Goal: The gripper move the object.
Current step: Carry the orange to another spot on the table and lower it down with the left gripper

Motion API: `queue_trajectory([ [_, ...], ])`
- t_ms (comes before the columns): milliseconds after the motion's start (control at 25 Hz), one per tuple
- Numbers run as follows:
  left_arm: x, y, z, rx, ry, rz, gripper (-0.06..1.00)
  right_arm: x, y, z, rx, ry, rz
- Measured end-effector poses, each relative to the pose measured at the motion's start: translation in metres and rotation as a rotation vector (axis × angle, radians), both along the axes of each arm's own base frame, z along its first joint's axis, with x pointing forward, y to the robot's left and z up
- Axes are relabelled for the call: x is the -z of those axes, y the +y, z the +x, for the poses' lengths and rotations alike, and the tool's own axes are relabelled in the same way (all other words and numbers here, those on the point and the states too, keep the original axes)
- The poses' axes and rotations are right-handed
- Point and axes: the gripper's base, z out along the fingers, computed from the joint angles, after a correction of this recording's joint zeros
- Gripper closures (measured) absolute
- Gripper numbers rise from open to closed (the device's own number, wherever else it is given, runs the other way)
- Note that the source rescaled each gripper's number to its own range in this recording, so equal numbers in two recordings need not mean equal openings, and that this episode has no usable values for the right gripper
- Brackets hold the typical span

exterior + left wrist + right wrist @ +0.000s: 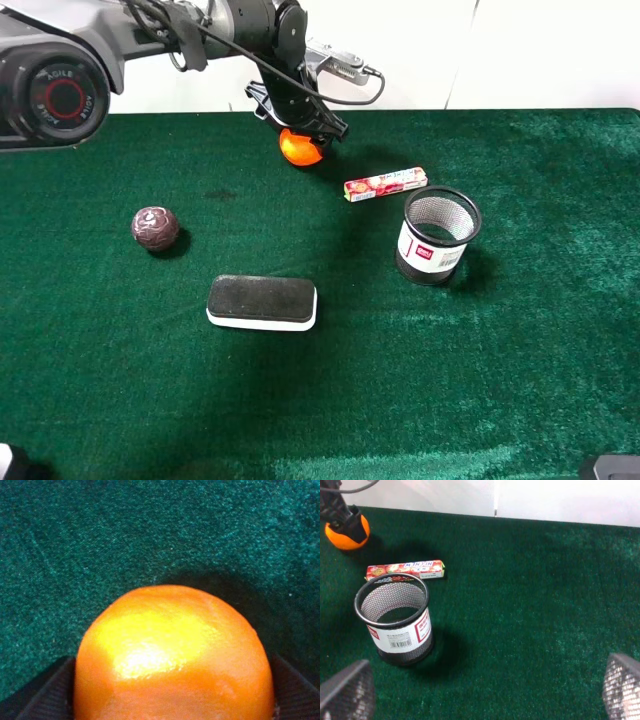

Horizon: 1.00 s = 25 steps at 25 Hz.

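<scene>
The round shiny orange fruit (301, 150) sits between the jaws of the left black gripper (300, 139), which squeeze it from both sides. It is behind the black wire-mesh cup (437, 237), to its left. The right gripper (485, 695), jaws wide apart and empty, waits by the cup.

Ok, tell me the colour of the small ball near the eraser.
Dark purple ball with pale mottled markings; the exterior high view shows it best.

Glossy orange (172, 655) w/ dimpled skin, matt fuzzy cloth (500, 380), metal-mesh cup (432, 256).
</scene>
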Motion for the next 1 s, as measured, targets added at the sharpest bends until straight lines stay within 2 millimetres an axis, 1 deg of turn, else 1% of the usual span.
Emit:
queue_trajectory([
  [1000, -0.0004, -0.0002, -0.003, 0.006, 0.038, 0.001, 0.94, 0.0, 0.0, 0.0, 0.0, 0.0, 0.0],
])
